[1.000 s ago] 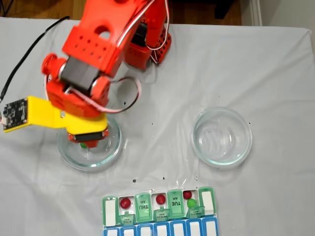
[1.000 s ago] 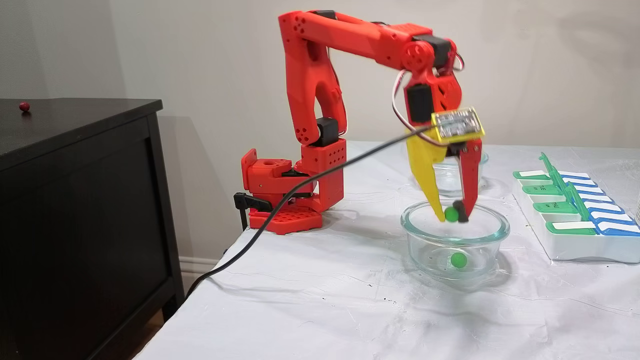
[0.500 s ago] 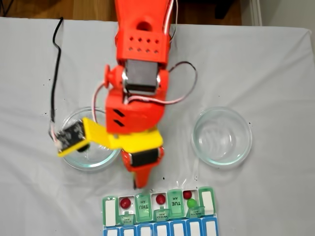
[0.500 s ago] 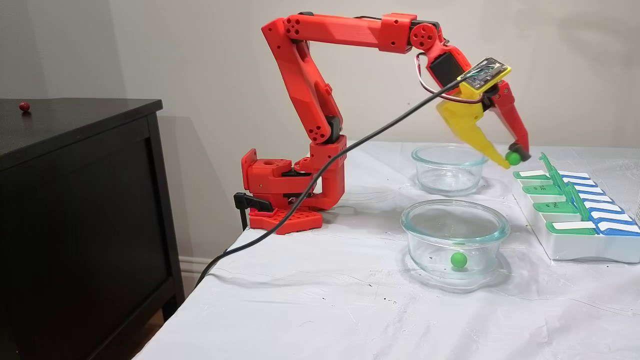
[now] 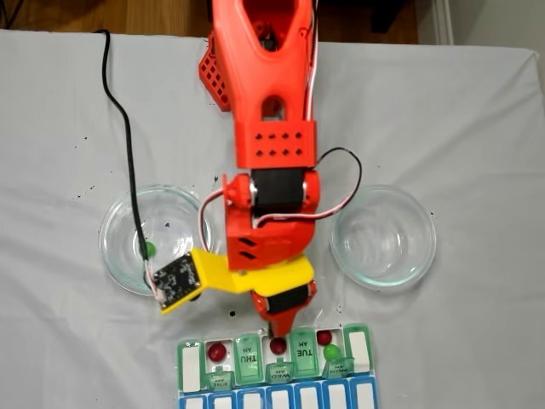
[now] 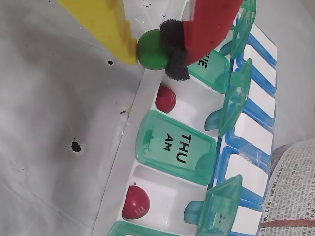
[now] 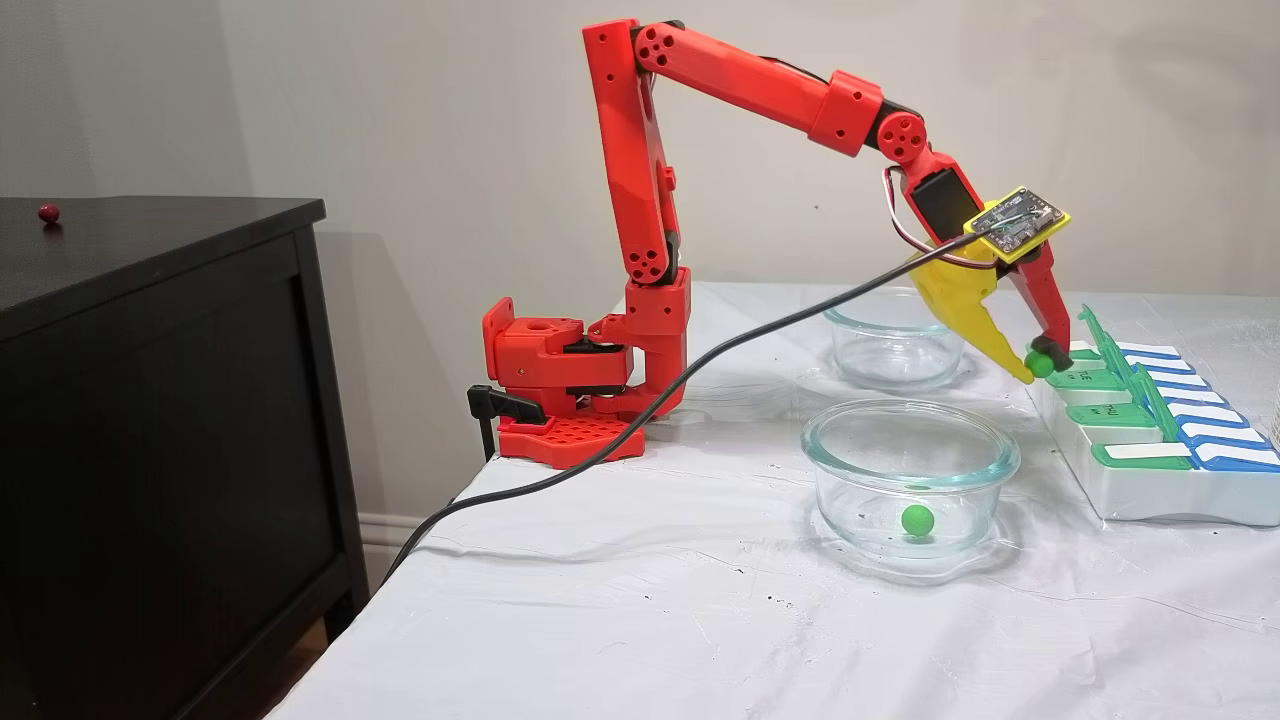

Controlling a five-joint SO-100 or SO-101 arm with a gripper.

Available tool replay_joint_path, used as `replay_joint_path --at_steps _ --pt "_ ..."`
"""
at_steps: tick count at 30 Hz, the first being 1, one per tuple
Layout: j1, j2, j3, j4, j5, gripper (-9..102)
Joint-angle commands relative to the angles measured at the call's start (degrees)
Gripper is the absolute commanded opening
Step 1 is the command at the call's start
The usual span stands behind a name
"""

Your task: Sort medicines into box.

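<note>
**Green pill held over the organizer's edge**

Green and glossy, a pill [image 6: 153,49] sat pinched between the yellow finger [image 6: 106,27] and the black-padded red finger [image 6: 209,24] of the gripper [image 6: 150,51], whose jaws were closed just to the width of the ball. In the wrist view the pill hung directly above the near wall of the box [image 6: 125,157], beside an open compartment holding a dark red pill [image 6: 166,98]. Past the shut THU lid [image 6: 176,146], another open compartment held a second dark red pill [image 6: 135,202].

In a fixed view from above, the gripper [image 5: 278,328] pointed down at the middle of the box [image 5: 189,365], over the compartment with one red pill [image 5: 278,345]; another compartment to the right held a red pill [image 5: 324,337] and a green pill [image 5: 331,352] together. One more green pill [image 5: 150,250] lay in the left glass dish [image 5: 115,247], well apart from the gripper. The right glass dish [image 5: 383,236] stood beside the arm.

In a fixed view from the side, the held pill [image 7: 1040,364] hovered by the box's left edge, toward its far end.
</note>
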Motion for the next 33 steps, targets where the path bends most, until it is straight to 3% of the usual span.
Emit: replay_joint_path --at_steps 1,15,16,19,23,28,33 --pt "-0.5 -0.9 -8.7 -2.7 0.8 0" --pt "1.0 -5.4 -9.5 -10.6 1.2 0" --pt "1.0 -6.0 -9.8 -10.5 0.7 1" --pt "0.8 -6.4 -9.9 -9.5 -0.1 20" --pt "0.8 -5.4 -9.5 -8.8 0.7 26" --pt "1.5 0.2 -9.0 -3.4 0.4 24" --pt "5.4 9.3 -12.3 10.4 1.0 1"
